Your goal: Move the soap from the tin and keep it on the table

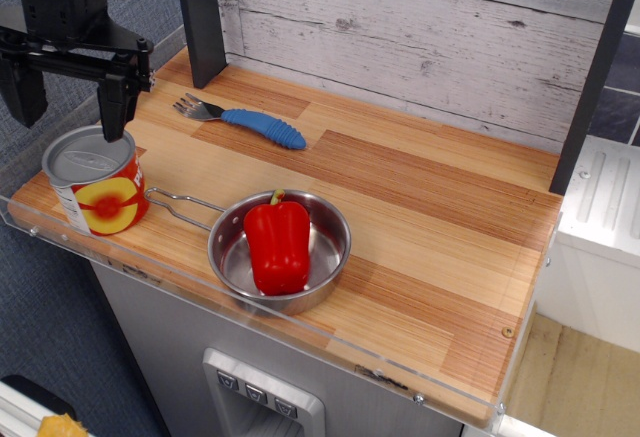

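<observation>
The soap, a glossy red bell pepper (277, 245) with a short green stem, lies inside the tin, a shallow round steel pan (329, 252) with a thin wire handle pointing left. The pan sits near the front edge of the striped wooden table (430, 227). My black gripper (68, 102) hangs at the far left, above and behind the labelled can, well away from the pan. Its two fingers are spread wide apart with nothing between them.
A red-and-yellow labelled can (95, 179) stands at the front left corner under the gripper. A fork with a blue handle (250, 121) lies at the back. A dark post (202, 17) stands at the back left. A clear plastic rim (300, 342) lines the front edge.
</observation>
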`<state>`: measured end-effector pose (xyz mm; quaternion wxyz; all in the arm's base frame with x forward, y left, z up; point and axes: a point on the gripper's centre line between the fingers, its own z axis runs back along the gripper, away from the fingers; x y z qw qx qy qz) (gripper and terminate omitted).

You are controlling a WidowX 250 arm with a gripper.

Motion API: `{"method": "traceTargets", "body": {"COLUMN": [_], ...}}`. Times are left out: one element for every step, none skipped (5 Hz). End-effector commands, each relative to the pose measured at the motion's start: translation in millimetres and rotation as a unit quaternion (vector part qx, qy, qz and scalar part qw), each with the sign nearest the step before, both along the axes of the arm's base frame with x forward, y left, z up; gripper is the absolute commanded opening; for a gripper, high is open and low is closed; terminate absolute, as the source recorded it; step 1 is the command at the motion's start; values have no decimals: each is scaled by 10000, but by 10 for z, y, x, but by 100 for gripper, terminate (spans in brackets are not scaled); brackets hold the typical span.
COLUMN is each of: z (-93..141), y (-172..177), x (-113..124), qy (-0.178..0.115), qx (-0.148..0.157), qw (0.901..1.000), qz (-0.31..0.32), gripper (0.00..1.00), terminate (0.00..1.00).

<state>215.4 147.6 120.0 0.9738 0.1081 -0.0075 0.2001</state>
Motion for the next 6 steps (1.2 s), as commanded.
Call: {"method": "traceTargets", "body": {"z": [0, -114, -180, -258, -290, -344], "y": [0, -236, -507, -853, -1108, -1242], "x": [0, 125, 173, 218, 241, 304], "qy": [0, 35, -77, -462, -900, -1078], "qx": [0, -110, 113, 151, -101, -182], "qw": [10000, 9999, 9998, 9986, 9954, 9916], "qz": [0, -85, 120, 194, 306, 695], "gripper": [100, 100, 100, 100, 100, 100], "terminate": [0, 0, 0, 0, 0, 0]}}
